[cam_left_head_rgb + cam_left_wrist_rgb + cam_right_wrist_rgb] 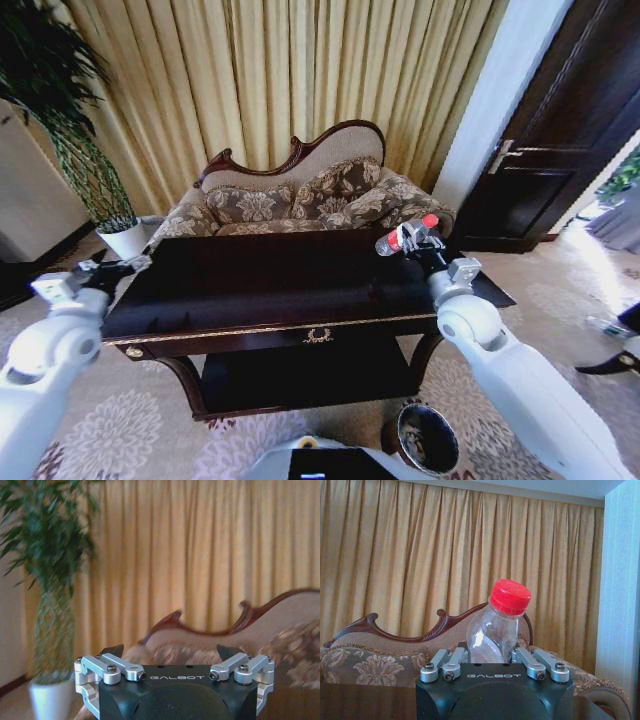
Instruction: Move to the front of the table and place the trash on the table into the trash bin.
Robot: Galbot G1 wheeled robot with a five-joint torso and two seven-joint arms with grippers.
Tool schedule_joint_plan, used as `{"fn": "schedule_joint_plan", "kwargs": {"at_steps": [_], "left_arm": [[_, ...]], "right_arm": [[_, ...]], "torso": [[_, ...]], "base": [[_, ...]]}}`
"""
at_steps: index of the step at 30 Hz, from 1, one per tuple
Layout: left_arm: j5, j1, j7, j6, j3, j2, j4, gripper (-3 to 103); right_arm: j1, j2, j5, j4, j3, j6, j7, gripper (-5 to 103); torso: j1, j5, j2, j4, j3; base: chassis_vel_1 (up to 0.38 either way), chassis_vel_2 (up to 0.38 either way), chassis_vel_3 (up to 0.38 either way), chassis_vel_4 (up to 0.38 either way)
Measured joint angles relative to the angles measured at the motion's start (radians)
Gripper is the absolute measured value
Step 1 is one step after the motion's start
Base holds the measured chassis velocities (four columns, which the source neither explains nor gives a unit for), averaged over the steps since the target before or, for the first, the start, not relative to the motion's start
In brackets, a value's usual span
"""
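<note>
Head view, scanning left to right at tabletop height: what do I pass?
Left gripper, open, off the table's left end → table → right gripper shut on the bottle, above the table's right end → door.

Head camera high above table (250, 290), wrist cameras low, all facing sofa (300, 200)

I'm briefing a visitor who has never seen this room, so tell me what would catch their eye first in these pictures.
First, the clear bottle with its red cap, clamped in the right gripper and held above the far right part of the dark glossy table. Next, the open left gripper at the table's left end, holding nothing. Then the small dark trash bin on the patterned carpet, near the table's front right leg.
</note>
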Motion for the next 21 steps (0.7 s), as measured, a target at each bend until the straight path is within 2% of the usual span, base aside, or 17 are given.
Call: {"fn": "schedule_joint_plan", "kwargs": {"at_steps": [2,6,12,21], "left_arm": [[-0.005,0.015,0.071,-0.037,-0.040,0.014,0.003,100],[-0.012,0.032,0.109,-0.052,-0.067,0.032,0.007,100],[-0.023,0.054,0.111,-0.018,-0.078,0.041,0.004,100],[-0.022,0.059,0.109,-0.006,-0.065,0.039,-0.015,100]], "right_arm": [[-0.011,0.004,0.008,0.014,0.000,-0.006,0.008,33],[-0.036,0.012,0.017,0.032,0.006,-0.011,0.015,33],[-0.084,0.019,0.017,0.055,0.026,-0.012,0.013,33],[-0.149,0.023,0.012,0.098,0.057,-0.011,0.002,33]], "torso": [[0.000,0.0000,0.000,-0.0004,0.000],[0.000,0.0000,0.000,-0.0003,0.000],[0.000,-0.0001,0.000,-0.0003,0.000],[0.000,0.0000,0.000,-0.0003,0.000]], "base": [[0.000,0.000,0.000,0.000],[0.000,0.000,0.000,0.000],[0.048,-0.053,-0.059,0.050],[0.108,-0.111,-0.103,0.109]]}}
